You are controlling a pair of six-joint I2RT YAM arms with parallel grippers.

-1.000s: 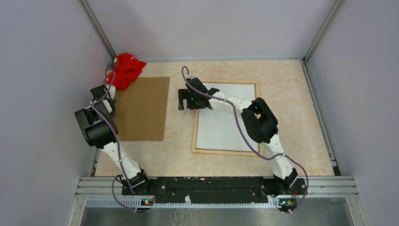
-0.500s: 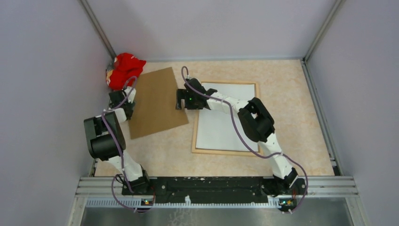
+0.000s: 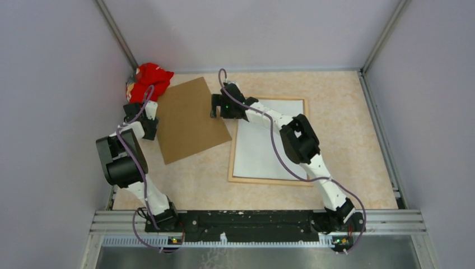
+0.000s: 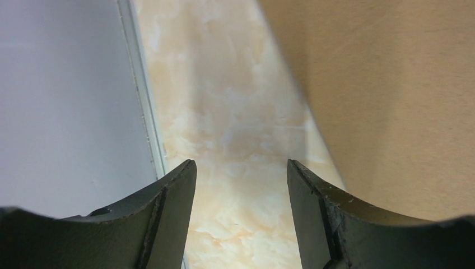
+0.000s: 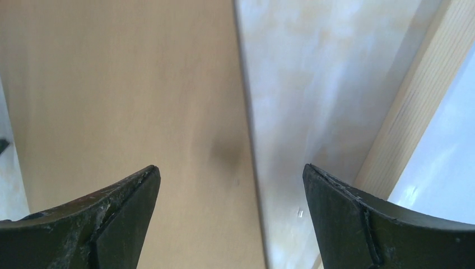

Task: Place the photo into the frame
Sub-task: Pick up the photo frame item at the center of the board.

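The frame [image 3: 232, 168] of light wood lies flat right of centre, and the photo [image 3: 263, 148] rests inside it with its whitish back up. A strip of the frame [image 5: 417, 95] and a corner of the photo [image 5: 453, 174] show in the right wrist view. My right gripper [image 3: 215, 107] [image 5: 231, 171] is open and empty, hanging over the gap between the frame's far left corner and the brown backing board [image 3: 190, 120] [image 5: 123, 95]. My left gripper [image 3: 144, 116] [image 4: 241, 168] is open and empty over bare table at the board's [image 4: 403, 84] left edge.
A red cloth [image 3: 147, 81] is bunched in the far left corner against the wall. The left wall and its metal rail [image 4: 143, 95] run close beside my left gripper. The backing board lies skewed, its near right corner close to the frame.
The backing board has turned and slid right toward the frame. My left gripper moved with its left edge. My right gripper shifted slightly toward the far side and opened a little wider.
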